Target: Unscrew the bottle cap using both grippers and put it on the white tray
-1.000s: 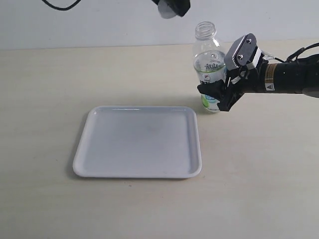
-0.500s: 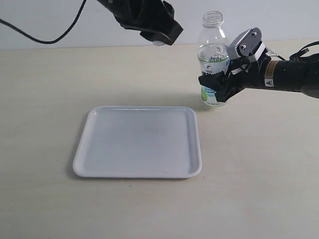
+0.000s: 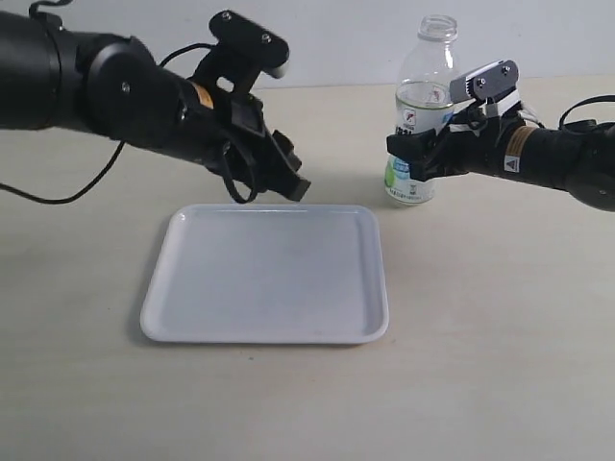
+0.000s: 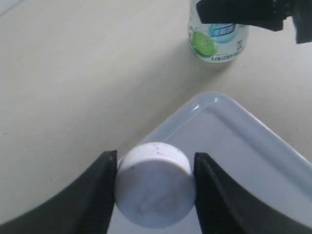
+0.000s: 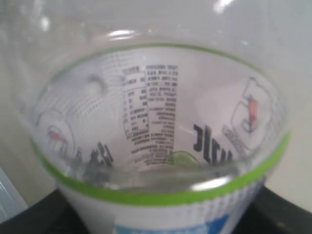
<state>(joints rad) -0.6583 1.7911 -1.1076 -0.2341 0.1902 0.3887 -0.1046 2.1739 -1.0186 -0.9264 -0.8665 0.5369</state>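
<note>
White bottle cap point(image 4: 155, 184) between the left gripper's point(image 4: 155, 160) dark jaws — over the white tray's point(image 4: 258, 156) corner; bottle point(image 4: 218, 43) beyond

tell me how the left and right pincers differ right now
The left pincer holds the cap between its jaws; the right pincer clamps the uncapped bottle. The left pincer hangs at the far edge of the tray, while the right pincer is off to the tray's side. The left pincer angles downward; the right pincer reaches in nearly level. Both are dark and shut on something.
</note>
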